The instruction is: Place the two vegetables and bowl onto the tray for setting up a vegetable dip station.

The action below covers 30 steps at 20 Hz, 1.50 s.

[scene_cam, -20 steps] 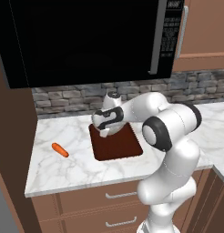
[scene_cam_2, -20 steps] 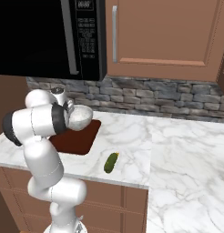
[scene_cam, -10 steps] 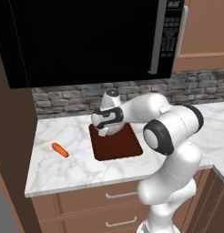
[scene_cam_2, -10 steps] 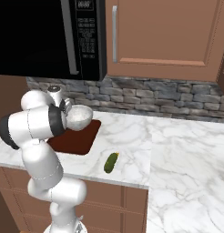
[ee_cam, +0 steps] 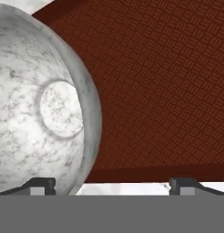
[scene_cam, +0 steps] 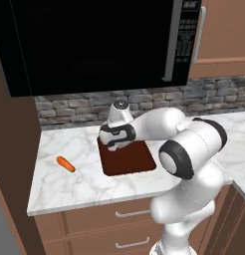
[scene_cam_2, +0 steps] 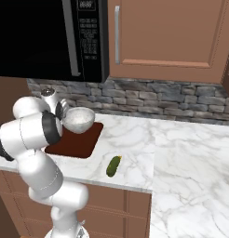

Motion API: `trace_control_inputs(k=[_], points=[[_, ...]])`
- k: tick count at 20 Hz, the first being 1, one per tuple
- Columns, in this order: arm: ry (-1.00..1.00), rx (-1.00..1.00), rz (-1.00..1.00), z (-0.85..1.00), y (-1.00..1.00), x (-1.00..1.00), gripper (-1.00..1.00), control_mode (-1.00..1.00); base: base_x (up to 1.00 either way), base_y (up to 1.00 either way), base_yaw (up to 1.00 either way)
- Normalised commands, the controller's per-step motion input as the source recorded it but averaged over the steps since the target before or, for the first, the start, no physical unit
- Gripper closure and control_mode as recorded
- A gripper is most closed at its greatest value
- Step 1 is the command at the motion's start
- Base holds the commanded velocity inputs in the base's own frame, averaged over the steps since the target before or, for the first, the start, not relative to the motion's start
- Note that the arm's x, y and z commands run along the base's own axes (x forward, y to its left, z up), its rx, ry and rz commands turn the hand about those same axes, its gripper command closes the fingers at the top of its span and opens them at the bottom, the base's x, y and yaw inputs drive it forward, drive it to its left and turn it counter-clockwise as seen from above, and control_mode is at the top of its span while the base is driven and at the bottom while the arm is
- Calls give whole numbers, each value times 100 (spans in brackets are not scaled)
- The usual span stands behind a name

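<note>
The gripper (ee_cam: 112,184) hangs over the tray (ee_cam: 168,91) with its fingers spread wide, holding nothing. The bowl (scene_cam_2: 78,119) sits on the tray's far end, partly between the fingertips. The carrot (scene_cam: 65,164) and the cucumber (scene_cam_2: 113,166) lie on the counter (scene_cam_2: 191,153), on opposite sides of the tray.

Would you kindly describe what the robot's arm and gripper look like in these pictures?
The arm is glossy white, built of rounded, bulbous segments with dark grey to black bands and round caps at the joints. No cables or markings show. The gripper has a white body with a dark front, topped by a small grey cap. Its fingertips are small, dark and blocky.
</note>
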Motion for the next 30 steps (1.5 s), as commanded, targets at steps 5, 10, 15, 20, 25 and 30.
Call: trace_control_inputs(k=[5,10,15,20,25,30], points=[[-4,-4,-7,3,23,-27,-100,-100,0,0,0],[-7,-2,-5,14,25,-24,-100,-100,0,0,0],[-10,-5,-5,16,25,-21,-100,-100,0,0,0],[-6,-5,-1,13,31,-28,-100,-100,0,0,0],[0,-4,0,8,35,-31,-100,-100,0,0,0],[0,-3,1,19,39,-28,-100,-100,0,0,0]])
